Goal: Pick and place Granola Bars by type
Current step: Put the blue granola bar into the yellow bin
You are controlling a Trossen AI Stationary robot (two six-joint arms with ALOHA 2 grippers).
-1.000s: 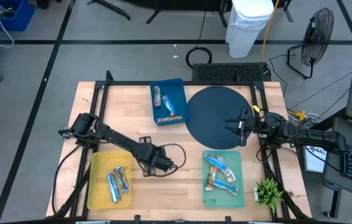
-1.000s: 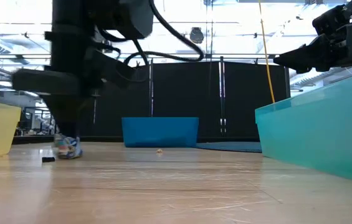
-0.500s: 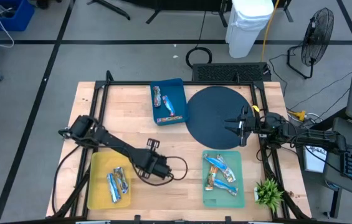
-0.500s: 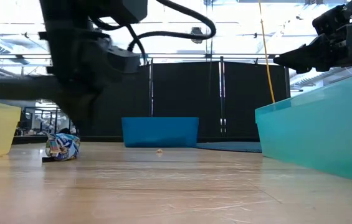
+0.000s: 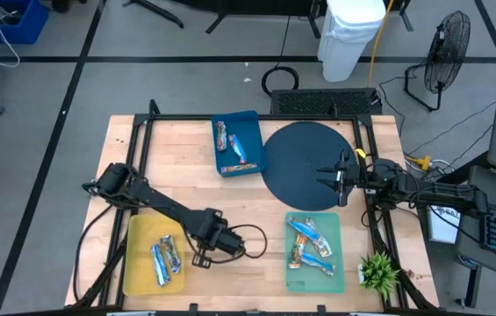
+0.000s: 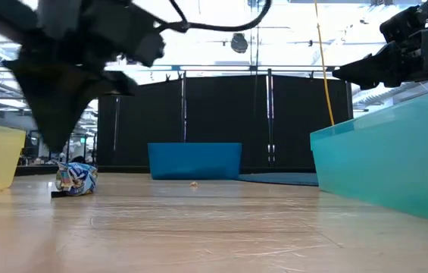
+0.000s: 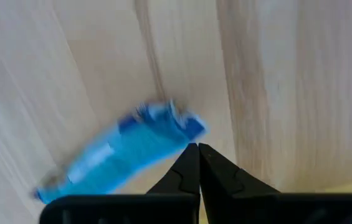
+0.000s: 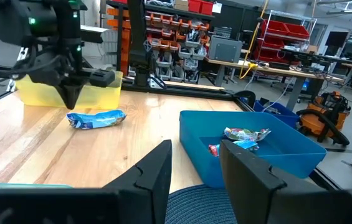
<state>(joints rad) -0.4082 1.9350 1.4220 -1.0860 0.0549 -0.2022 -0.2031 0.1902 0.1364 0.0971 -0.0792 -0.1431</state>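
Your left gripper (image 7: 198,148) has its fingers pinched together on nothing, poised just above a blue-and-white granola bar (image 7: 121,150) lying loose on the wooden table (image 5: 186,180) beside the yellow tray (image 5: 139,263). Your right gripper (image 8: 194,155) waits spread open over the dark round mat (image 5: 305,162).

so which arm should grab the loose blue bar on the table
Left. Its claw hangs shut right beside the loose blue bar near the yellow tray. The right claw waits open over the round dark mat, well away.
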